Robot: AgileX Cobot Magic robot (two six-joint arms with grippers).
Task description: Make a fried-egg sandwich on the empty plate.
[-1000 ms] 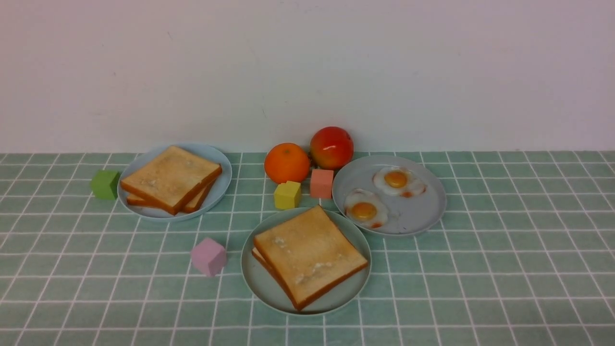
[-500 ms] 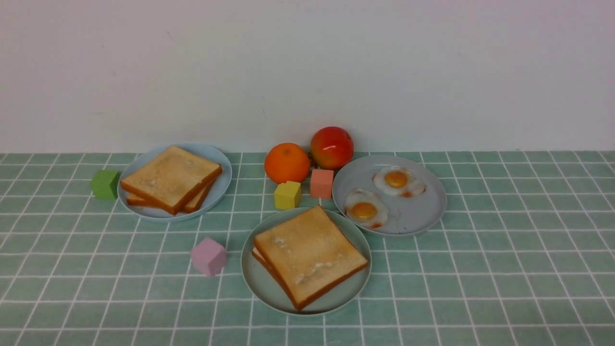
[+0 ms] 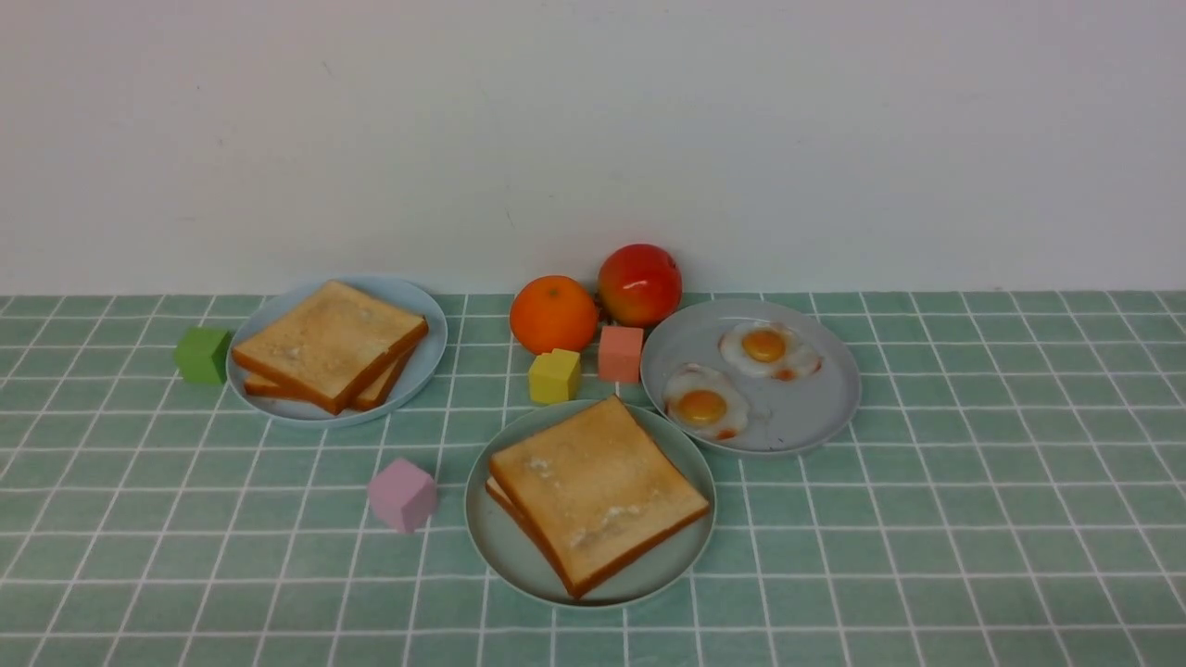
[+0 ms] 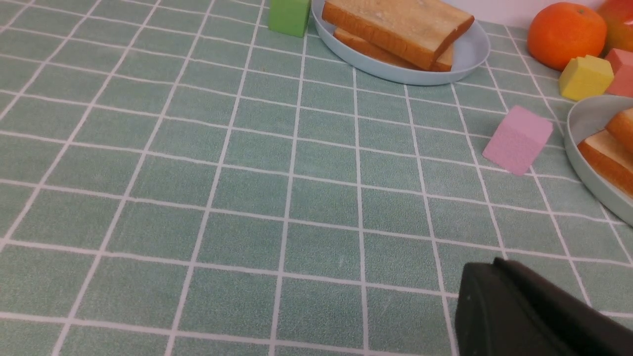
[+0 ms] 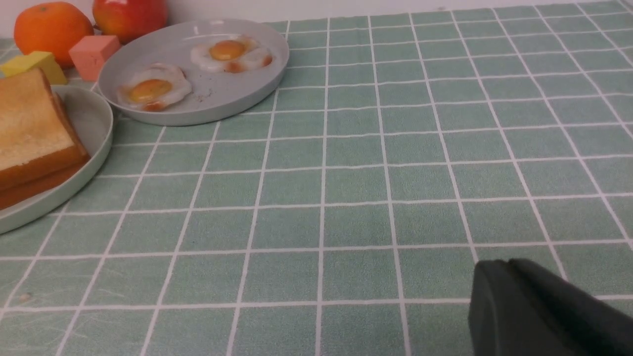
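The sandwich [image 3: 593, 491], two golden toast slices stacked, lies on the pale mint-green plate [image 3: 500, 556] at the front centre. What is between the slices is hidden. The left wrist view catches the sandwich's edge [image 4: 608, 153] and the plate's rim [image 4: 576, 128]. The right wrist view shows the sandwich's side [image 5: 29, 133] and the plate [image 5: 94, 118]. Neither arm appears in the front view. My left gripper [image 4: 492, 263] hangs low over bare cloth left of the plate, shut and empty. My right gripper [image 5: 502, 262] is over bare cloth to the plate's right, also shut and empty.
A grey plate [image 3: 815, 408] at the right holds two fried eggs [image 3: 701, 406] [image 3: 764, 346]. A light-blue plate [image 3: 422, 361] at the left carries a toast stack [image 3: 329, 343]. An orange [image 3: 553, 313], apple [image 3: 639, 283] and yellow [image 3: 554, 375], salmon [image 3: 620, 353], pink [image 3: 402, 495] and green [image 3: 202, 355] blocks lie around.
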